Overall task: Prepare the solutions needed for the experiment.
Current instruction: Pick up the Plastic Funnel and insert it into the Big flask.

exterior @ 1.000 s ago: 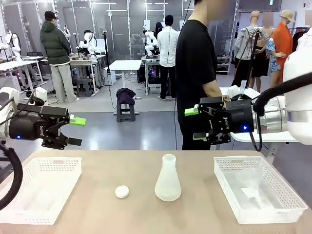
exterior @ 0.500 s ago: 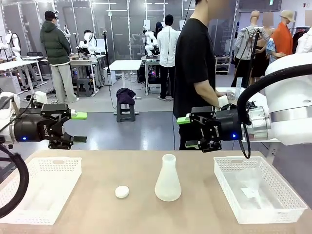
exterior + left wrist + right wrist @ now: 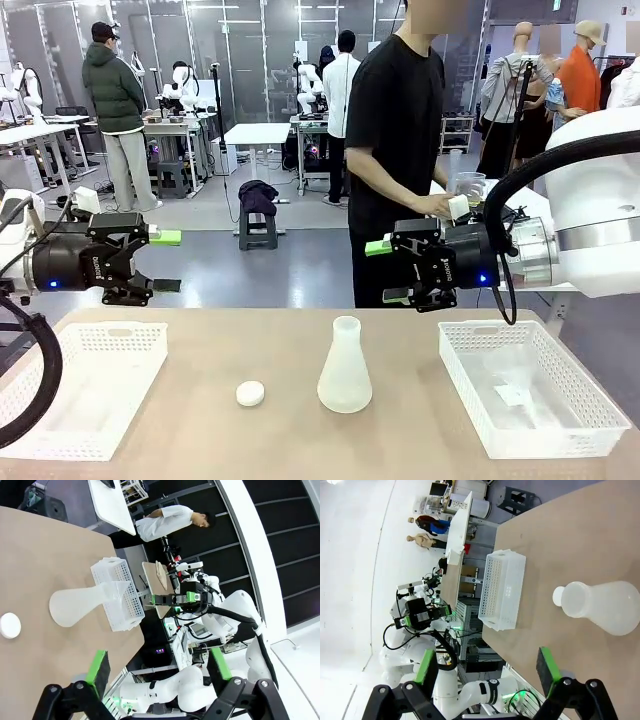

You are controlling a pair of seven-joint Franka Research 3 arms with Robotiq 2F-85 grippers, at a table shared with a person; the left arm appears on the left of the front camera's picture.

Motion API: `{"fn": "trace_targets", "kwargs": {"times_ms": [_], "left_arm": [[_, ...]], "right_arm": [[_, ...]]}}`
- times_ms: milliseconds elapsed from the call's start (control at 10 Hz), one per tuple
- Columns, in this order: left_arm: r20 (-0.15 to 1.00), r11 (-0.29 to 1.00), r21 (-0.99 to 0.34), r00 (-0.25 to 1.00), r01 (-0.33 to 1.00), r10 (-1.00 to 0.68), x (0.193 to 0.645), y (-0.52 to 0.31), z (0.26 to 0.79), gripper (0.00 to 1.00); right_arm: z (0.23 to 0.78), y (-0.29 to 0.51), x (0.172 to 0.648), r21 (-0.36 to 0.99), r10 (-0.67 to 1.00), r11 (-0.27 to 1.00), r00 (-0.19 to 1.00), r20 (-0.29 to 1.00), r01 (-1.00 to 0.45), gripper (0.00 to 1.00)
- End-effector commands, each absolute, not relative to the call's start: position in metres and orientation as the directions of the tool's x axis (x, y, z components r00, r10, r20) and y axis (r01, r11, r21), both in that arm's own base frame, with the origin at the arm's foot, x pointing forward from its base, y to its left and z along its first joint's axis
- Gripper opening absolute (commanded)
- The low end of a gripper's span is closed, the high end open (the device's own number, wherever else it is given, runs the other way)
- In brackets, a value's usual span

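Observation:
A frosted, empty-looking conical flask (image 3: 345, 368) stands upright at mid-table, with a small white round cap (image 3: 250, 393) to its left. The flask (image 3: 80, 605) and cap (image 3: 10, 625) also appear in the left wrist view, and the flask (image 3: 605, 605) in the right wrist view. My left gripper (image 3: 168, 261) hovers open above the table's far left edge. My right gripper (image 3: 385, 272) hovers open behind the flask, to its right. Both are empty. The person across the table holds a clear cup (image 3: 468, 187); whether it holds the solutions I cannot tell.
A white mesh basket (image 3: 110, 328) sits at the table's left and looks empty. Another basket (image 3: 490, 326) at the right holds clear plastic items. Bare tabletop (image 3: 200, 430) lies between the baskets, around the flask.
My right gripper has moved left toward the middle, and the left has shifted slightly. The person has raised a clear cup.

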State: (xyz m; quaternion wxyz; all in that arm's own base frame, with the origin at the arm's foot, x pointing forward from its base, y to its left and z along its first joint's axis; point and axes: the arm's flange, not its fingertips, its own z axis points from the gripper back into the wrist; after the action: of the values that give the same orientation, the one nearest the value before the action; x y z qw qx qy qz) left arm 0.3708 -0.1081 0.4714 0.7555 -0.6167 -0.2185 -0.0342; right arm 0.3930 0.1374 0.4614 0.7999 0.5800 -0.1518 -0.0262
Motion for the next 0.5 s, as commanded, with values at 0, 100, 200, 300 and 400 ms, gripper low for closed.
{"fn": "trace_targets", "kwargs": {"times_ms": [0, 100, 200, 300, 400], "left_arm": [[0.368, 0.234, -0.919, 0.906, 0.318, 0.211, 0.368, -0.104, 0.473, 1.00], [0.368, 0.234, -0.919, 0.906, 0.318, 0.211, 0.368, -0.104, 0.473, 1.00], [0.368, 0.234, -0.919, 0.906, 0.318, 0.211, 0.368, -0.104, 0.473, 1.00], [0.368, 0.234, -0.919, 0.906, 0.318, 0.211, 0.368, -0.104, 0.473, 1.00], [0.368, 0.234, -0.919, 0.906, 0.318, 0.211, 0.368, -0.104, 0.473, 1.00]], "right_arm": [[0.461, 0.140, 0.393, 0.943, -0.230, 0.311, 0.953, 0.199, -0.121, 1.00], [0.461, 0.137, 0.393, 0.936, -0.218, 0.326, 0.953, 0.212, -0.134, 1.00], [0.471, 0.124, 0.406, 0.906, -0.228, 0.419, 0.959, 0.171, -0.063, 1.00], [0.484, 0.106, 0.419, 0.857, -0.346, 0.512, 0.927, 0.145, 0.057, 1.00], [0.499, 0.085, 0.429, 0.815, -0.463, 0.555, 0.876, 0.137, 0.165, 1.00]]}}
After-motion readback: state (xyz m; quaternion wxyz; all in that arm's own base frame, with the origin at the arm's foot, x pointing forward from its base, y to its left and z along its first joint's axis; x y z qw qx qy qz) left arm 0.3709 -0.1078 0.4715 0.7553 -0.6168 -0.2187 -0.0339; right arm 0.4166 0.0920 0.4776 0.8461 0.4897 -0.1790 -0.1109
